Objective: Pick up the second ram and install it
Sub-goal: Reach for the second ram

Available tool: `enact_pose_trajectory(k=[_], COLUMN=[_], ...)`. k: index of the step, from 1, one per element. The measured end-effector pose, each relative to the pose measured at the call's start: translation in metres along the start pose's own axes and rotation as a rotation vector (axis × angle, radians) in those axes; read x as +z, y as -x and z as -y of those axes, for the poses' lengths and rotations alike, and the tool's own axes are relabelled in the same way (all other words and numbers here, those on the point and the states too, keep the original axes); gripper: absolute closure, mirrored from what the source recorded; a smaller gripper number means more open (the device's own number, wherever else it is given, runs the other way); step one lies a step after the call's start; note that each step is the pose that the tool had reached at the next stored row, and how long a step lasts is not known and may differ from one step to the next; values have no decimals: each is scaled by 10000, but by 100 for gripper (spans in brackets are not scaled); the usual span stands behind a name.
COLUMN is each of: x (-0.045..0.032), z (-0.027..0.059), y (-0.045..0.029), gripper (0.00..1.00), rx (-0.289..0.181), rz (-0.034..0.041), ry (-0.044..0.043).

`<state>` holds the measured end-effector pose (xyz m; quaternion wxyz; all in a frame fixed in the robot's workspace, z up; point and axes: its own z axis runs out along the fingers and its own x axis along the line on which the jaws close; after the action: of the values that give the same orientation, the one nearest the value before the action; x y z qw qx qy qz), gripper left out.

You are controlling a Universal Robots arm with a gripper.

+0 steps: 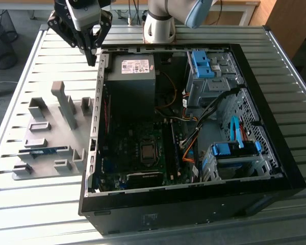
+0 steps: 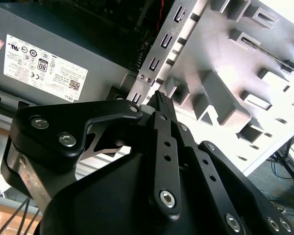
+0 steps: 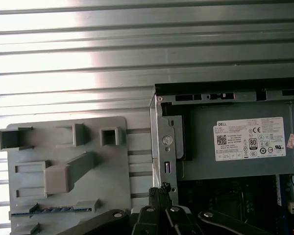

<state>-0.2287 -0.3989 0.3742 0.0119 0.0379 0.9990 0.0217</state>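
Gripper (image 3: 160, 189) fingers closed together, empty, at case rim (image 3: 157, 122). Second ram (image 3: 56, 210) slotted in grey fixture (image 3: 115, 176), well apart from fingertips. Judged light, stiff, fragile; pinch flat faces mid-length.

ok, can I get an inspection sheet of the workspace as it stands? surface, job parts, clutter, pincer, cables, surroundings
Surface: slatted metal table carrying a grey fixture tray and an open computer case.
Job's things: second ram sits in a slot of the tray, not gripped.
Clutter: nothing seen.
Grippers: pincer shut, holding nothing, near the case's corner by the power supply, apart from the ram.
Cables: orange wires and a blue flat cable inside the case.
Surroundings: wire basket on the floor at the exterior view's left.
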Motion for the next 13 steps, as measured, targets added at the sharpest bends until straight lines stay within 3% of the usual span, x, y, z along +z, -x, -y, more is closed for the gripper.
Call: enact_pose_trajectory(k=[13], x=[9], z=[5], y=[-61], gripper=[89], rx=[0], rz=[-3], ry=[0])
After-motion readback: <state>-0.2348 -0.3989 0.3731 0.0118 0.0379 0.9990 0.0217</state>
